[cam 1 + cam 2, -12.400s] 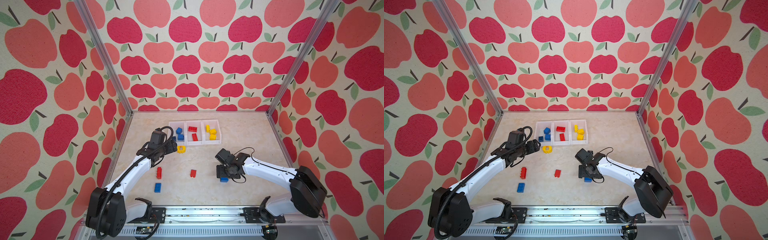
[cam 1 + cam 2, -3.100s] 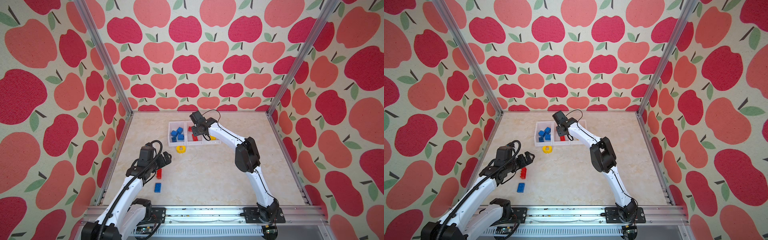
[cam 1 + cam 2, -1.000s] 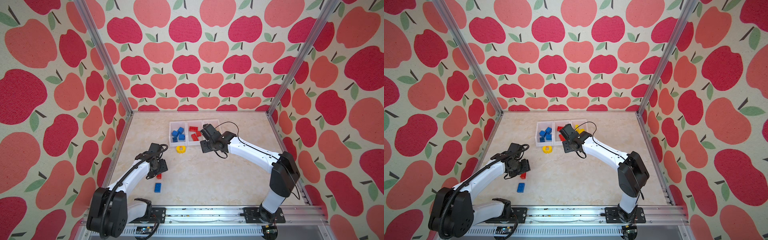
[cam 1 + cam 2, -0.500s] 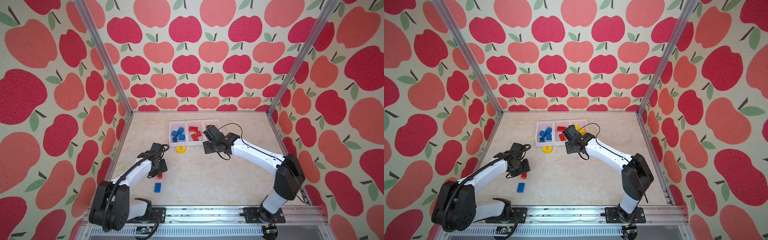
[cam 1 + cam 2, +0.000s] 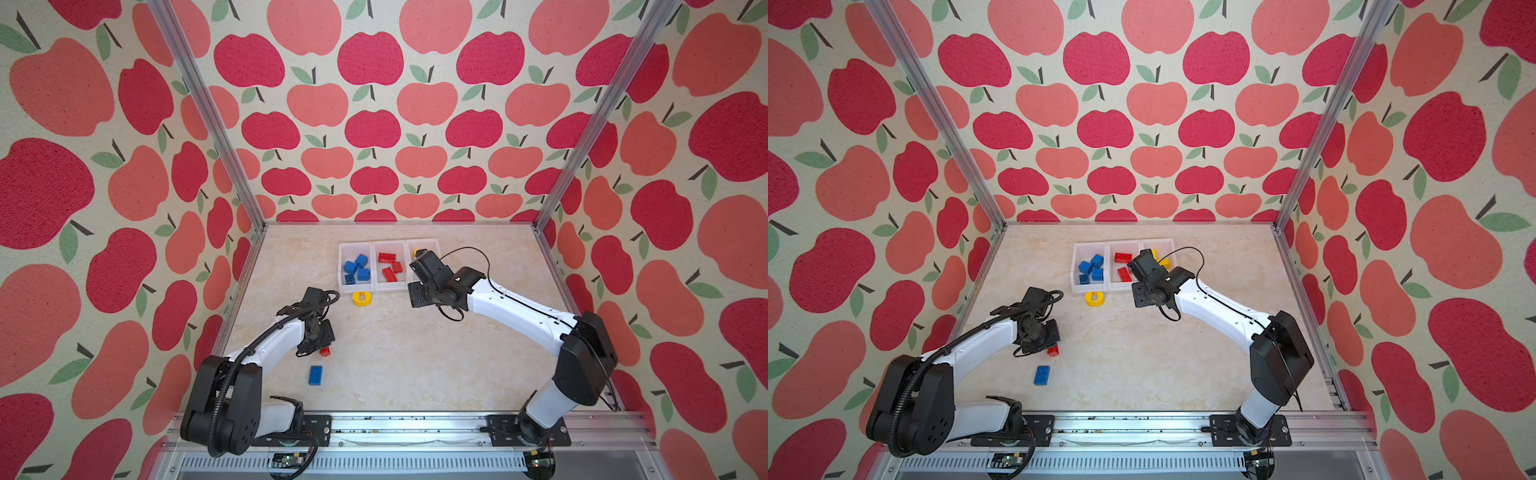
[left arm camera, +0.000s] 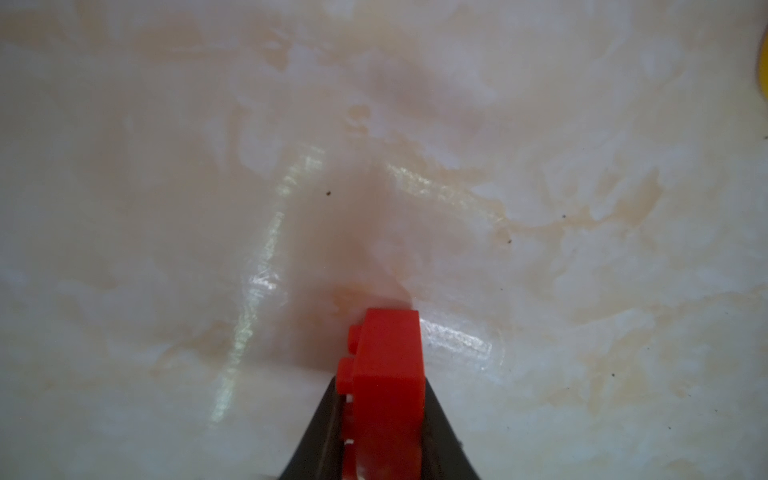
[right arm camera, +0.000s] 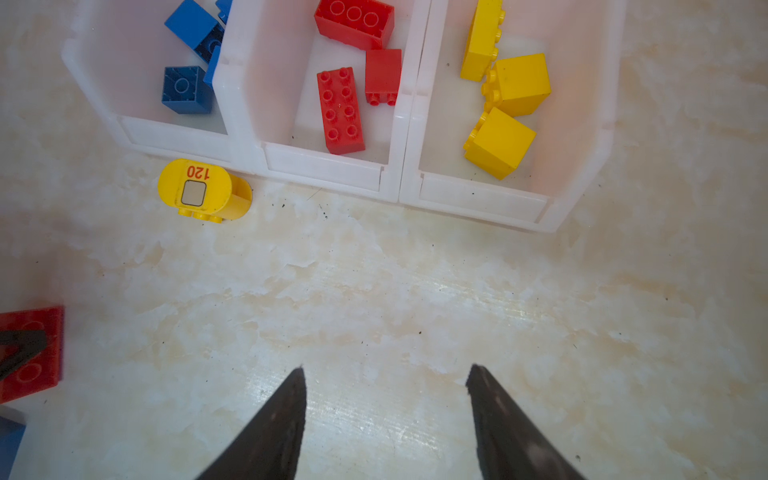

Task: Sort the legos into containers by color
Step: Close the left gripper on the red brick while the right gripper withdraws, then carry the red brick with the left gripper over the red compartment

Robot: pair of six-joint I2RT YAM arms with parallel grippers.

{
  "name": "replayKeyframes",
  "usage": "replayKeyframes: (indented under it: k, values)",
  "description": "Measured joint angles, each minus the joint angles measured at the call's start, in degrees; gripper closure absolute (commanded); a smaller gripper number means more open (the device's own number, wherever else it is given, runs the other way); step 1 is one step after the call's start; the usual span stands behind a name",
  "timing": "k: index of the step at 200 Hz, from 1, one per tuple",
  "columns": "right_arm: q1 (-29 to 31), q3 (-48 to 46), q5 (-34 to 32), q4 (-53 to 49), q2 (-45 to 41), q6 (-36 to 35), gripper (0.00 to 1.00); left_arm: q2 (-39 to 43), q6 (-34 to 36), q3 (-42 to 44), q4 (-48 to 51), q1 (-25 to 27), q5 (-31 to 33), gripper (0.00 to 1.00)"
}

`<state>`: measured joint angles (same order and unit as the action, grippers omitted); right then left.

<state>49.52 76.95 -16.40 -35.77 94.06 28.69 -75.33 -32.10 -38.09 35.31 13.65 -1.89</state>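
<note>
The left gripper (image 6: 381, 395) has its fingers clamped on a red brick (image 6: 388, 357), studs facing one finger. The brick's free end sticks out past the fingertips, low over the table (image 6: 166, 166); I cannot tell if they touch. In both top views the wrist hides the grip and only a corner of the brick shows. Only a top view shows in full a blue brick (image 5: 316, 375) lying flat near these fingers, on the arm-base side.

The right gripper (image 7: 386, 374) has its fingers (image 7: 286, 415) apart with nothing between them, over bare table. Ahead of the fingertips, apart, are the containers (image 7: 324, 170), holding blue, red and yellow bricks, one colour per bin. In the top views the arm covers part of the yellow bin. A yellow round piece (image 7: 199, 191) marked 120 lies just outside the blue bin's front wall.
</note>
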Motion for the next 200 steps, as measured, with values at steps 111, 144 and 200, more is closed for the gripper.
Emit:
replayKeyframes:
  k: [111,144,200]
  values:
    - [-1.29,-8.76,0.02,0.87,-6.49,2.91,0.36,2.12,-1.53,-9.46,2.64,8.94,2.45,0.81]
    - [-1.84,-13.07,0.04,1.29,-9.81,4.46,0.36,-1.27,-1.53,-17.59,2.6,14.36,4.28,0.81]
    - [-2.08,-16.81,0.04,1.44,-13.0,6.12,0.36,-13.25,0.74,-32.57,1.31,19.58,5.57,0.81]
